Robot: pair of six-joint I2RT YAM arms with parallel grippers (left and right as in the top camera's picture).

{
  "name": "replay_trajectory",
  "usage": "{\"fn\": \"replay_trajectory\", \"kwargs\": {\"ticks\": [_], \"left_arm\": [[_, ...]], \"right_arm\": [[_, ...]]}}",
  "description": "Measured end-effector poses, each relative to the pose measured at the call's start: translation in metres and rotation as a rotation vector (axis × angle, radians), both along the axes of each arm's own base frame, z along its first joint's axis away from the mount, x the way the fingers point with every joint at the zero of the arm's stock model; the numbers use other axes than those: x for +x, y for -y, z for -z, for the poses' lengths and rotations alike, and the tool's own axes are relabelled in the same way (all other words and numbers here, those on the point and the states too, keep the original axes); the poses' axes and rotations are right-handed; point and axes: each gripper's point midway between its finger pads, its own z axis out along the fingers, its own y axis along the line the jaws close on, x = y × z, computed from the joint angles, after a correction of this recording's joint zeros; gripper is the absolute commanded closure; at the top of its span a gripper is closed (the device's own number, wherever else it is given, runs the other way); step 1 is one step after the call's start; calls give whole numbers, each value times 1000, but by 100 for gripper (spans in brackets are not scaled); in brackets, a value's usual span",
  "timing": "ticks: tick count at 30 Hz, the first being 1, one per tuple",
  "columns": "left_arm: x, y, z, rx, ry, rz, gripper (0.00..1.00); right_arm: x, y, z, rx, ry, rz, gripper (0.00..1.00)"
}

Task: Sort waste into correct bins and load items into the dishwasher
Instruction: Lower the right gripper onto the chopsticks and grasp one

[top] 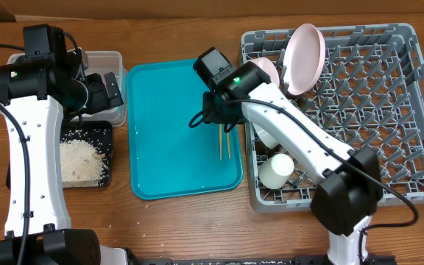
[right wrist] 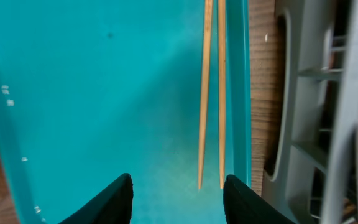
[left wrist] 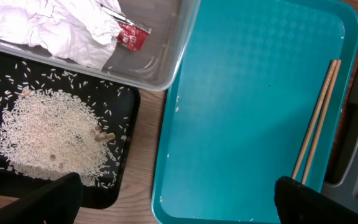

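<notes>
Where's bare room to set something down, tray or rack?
Free: teal tray from its left rim to the chopsticks; right half of the dish rack, pegs only. Crowded: rack's left edge with plate and cup; black tray covered in rice.

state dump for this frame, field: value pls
chopsticks: side by side on teal tray, at its rack-side edge
right gripper: jaws open, empty, above chopstick ends
left gripper: jaws open, empty
clear tub: napkins, red-and-white wrapper
black tray: rice
dish rack: holds plate, white cup
</notes>
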Motion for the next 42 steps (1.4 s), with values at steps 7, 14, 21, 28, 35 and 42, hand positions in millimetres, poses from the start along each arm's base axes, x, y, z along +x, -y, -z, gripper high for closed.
{"fn": "replay_trajectory", "kwargs": {"ticks": [7, 14, 21, 28, 35, 42], "left_arm": [[0, 0, 0, 0, 0, 0, 0], [0, 0, 0, 0, 0, 0, 0], [0, 0, 0, 0, 0, 0, 0], [0, 0, 0, 0, 0, 0, 0], [0, 0, 0, 0, 0, 0, 0], [0, 0, 0, 0, 0, 0, 0]], "right_arm": [[0, 0, 20, -29, -38, 4, 52], [-2, 1, 24, -38, -50, 7, 55], [1, 3, 37, -68, -57, 13, 55], [15, -7, 54, -60, -29, -9, 55], [24, -10, 84, -87, -32, -26, 55], [25, -3, 114, -158, -54, -43, 55]]}}
